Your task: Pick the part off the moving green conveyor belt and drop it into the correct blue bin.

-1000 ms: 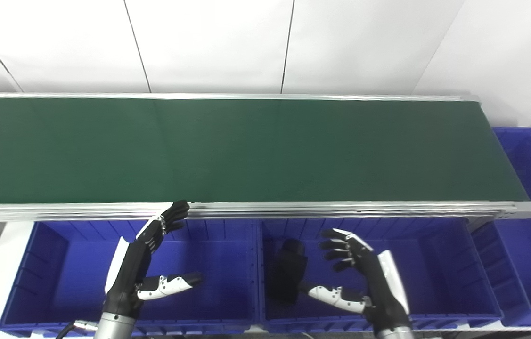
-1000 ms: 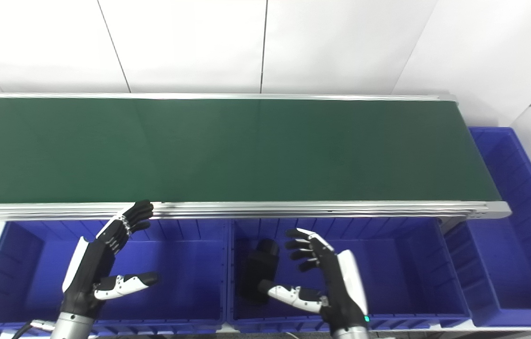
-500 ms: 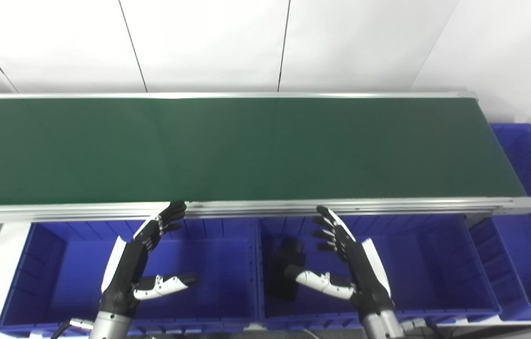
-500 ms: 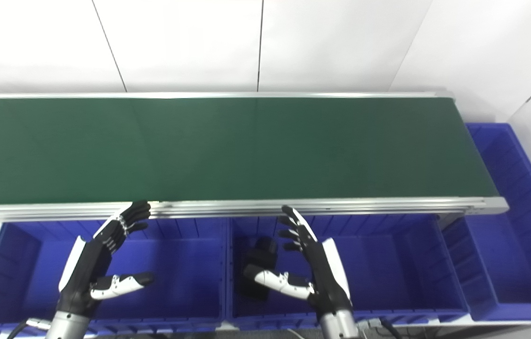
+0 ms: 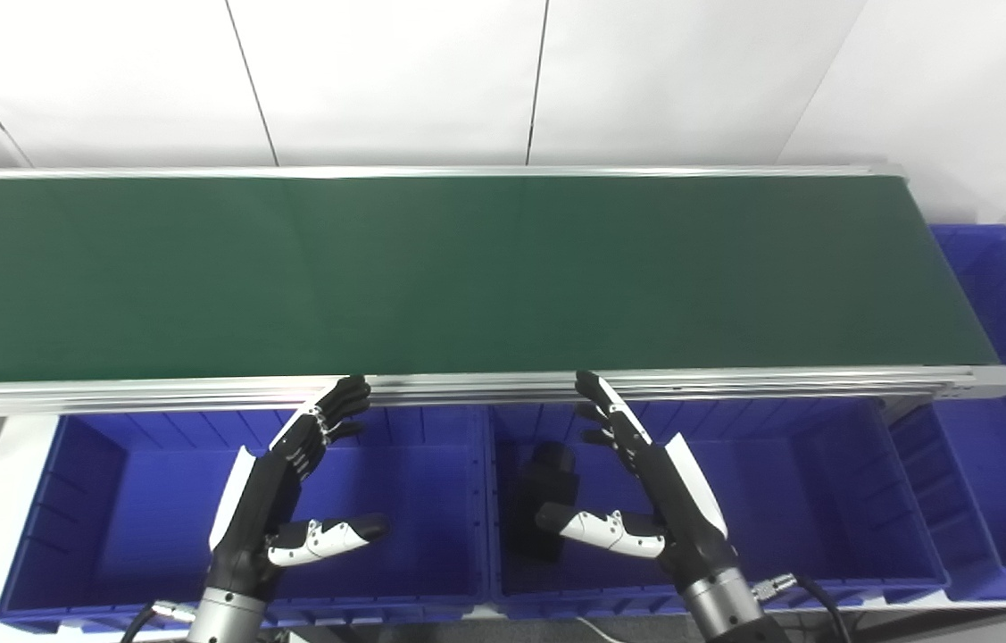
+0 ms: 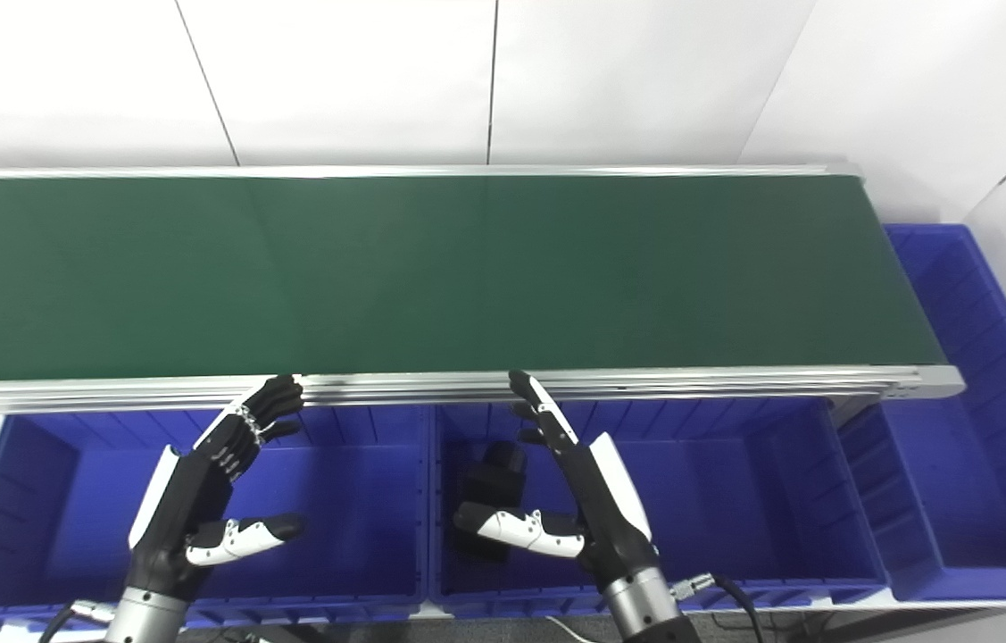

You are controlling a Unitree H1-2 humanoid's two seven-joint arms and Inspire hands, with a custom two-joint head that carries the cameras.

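Heads up: your green conveyor belt (image 5: pixel 467 277) has nothing on it right now. The only part I can spot is the black part (image 5: pixel 545 500), already lying in the middle blue bin (image 5: pixel 824 500), near its left wall. Both robot hands are empty, with fingers spread. The left robot hand (image 5: pixel 288 491) hovers over the left blue bin (image 5: pixel 110 518) and the right robot hand (image 5: pixel 645 482) hangs over the middle one, just right of the part, thumb pointing at it.

It looks like a blocky, rigid chunk with a rounder knob on the far end, probably hard plastic or metal, so stiff and not fragile. How heavy it is, I can't tell. If you grab one like it, I'd pinch across the flat sides of the body, not the knob.
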